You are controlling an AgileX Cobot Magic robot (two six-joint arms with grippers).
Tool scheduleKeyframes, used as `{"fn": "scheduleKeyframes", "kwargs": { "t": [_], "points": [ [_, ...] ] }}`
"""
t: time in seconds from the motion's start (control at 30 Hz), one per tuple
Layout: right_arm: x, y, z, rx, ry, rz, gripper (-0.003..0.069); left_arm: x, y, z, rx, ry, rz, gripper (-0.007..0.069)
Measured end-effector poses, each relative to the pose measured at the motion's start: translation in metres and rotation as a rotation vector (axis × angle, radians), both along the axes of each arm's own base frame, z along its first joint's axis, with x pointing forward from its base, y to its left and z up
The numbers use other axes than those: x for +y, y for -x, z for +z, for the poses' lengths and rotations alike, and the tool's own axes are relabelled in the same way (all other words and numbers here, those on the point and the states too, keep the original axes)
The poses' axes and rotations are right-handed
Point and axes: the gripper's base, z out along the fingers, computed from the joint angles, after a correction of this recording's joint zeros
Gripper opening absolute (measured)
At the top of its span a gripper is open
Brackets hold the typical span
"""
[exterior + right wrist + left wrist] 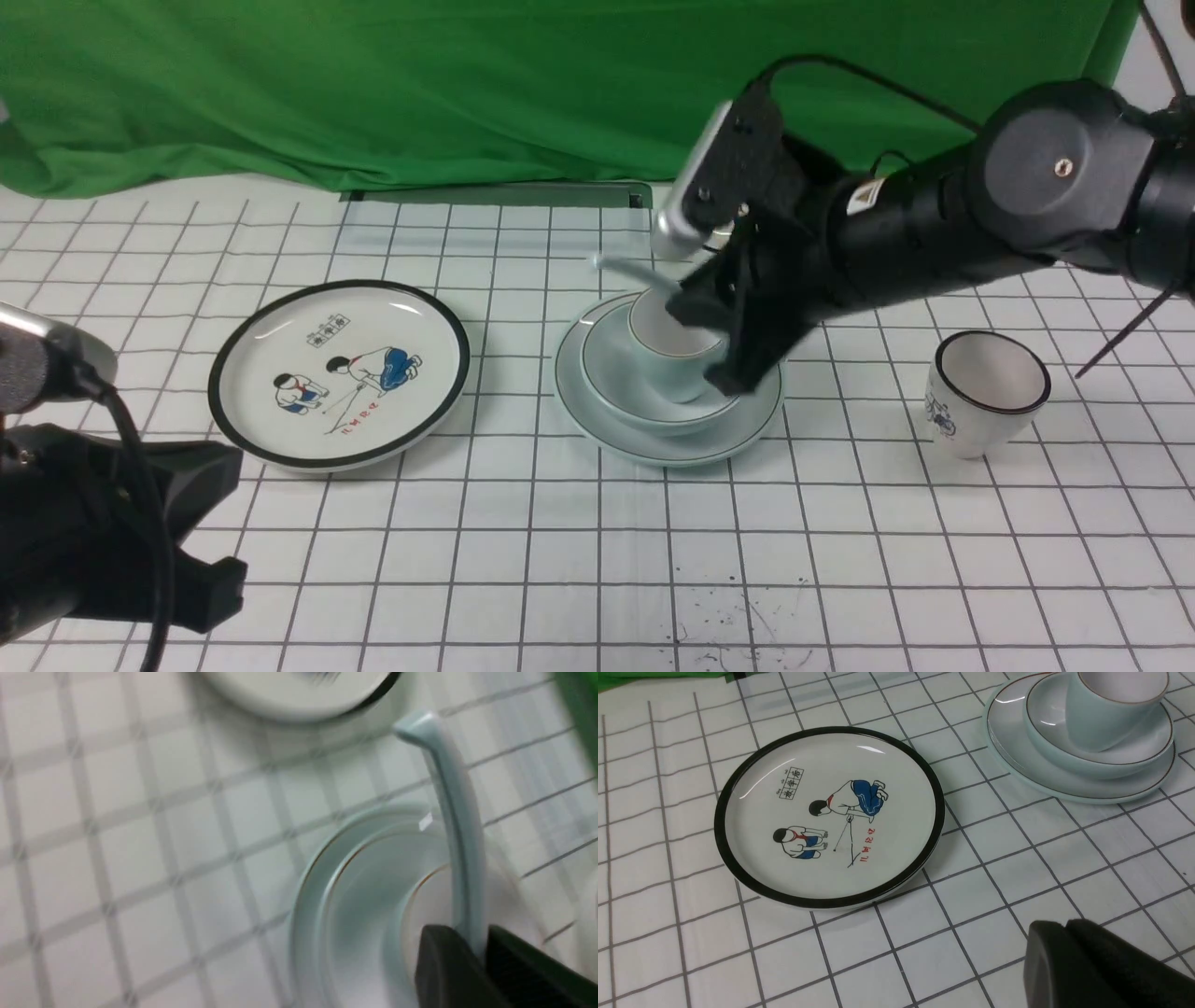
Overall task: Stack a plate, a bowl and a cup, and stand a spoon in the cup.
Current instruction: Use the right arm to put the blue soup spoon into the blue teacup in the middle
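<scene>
Left gripper [1066,933] sat parked at seven o'clock, fingers clenched on nothing, clear of the work. The cartoon plate [261,345] lay unused at nine o'clock of the stack. Centre: the plate [653,446] carried the bowl [616,373], the bowl the cup [665,336]. Right gripper [714,338] pinched the spoon [635,273] by its handle over the cup, handle tipped toward ten o'clock, likely to stand it. The drawn cup [985,392] stood at three o'clock.
</scene>
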Motion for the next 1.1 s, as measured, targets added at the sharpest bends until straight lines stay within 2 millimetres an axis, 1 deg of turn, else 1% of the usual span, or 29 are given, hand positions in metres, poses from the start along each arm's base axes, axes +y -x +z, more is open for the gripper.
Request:
{"fn": "scheduleKeyframes", "kwargs": {
  "t": [0.07,0.13,0.2,0.23,0.3,0.37,0.57,0.77,0.97,1.1],
  "points": [
    [0.002,-0.016,-0.005,-0.018,-0.119,-0.124,0.0084,0.000,0.000,0.000,-0.001,0.001,0.000,-0.0029],
    [0.005,-0.025,-0.014,0.004,-0.168,-0.190,0.0084,0.000,0.000,0.000,-0.001,0.001,0.000,-0.0029],
    [0.008,-0.032,-0.028,0.040,-0.180,-0.220,0.0084,0.000,0.000,0.000,-0.001,0.001,0.000,-0.0029],
    [0.008,-0.033,-0.029,0.043,-0.179,-0.221,0.0084,0.000,0.000,0.000,-0.001,0.001,0.000,-0.0029],
    [0.012,-0.039,-0.043,0.078,-0.177,-0.235,0.0084,0.000,0.000,0.000,-0.002,-0.001,-0.001,-0.0029],
    [0.014,-0.042,-0.048,0.089,-0.175,-0.239,0.0084,0.000,0.000,0.000,-0.002,-0.001,-0.001,-0.0029],
    [0.016,-0.043,-0.049,0.096,-0.185,-0.242,0.0084,0.000,0.000,0.000,-0.007,-0.013,-0.008,-0.0029],
    [0.025,-0.038,-0.048,0.099,-0.193,-0.227,0.0084,0.000,0.000,0.000,-0.012,-0.015,-0.011,-0.0029],
    [0.032,-0.039,-0.066,0.131,-0.168,-0.225,0.0084,0.000,0.000,0.001,-0.015,-0.014,-0.011,-0.0029],
    [0.033,-0.040,-0.068,0.127,-0.167,-0.231,0.0084,0.000,0.000,0.001,-0.015,-0.014,-0.011,-0.0029]
  ]
}}
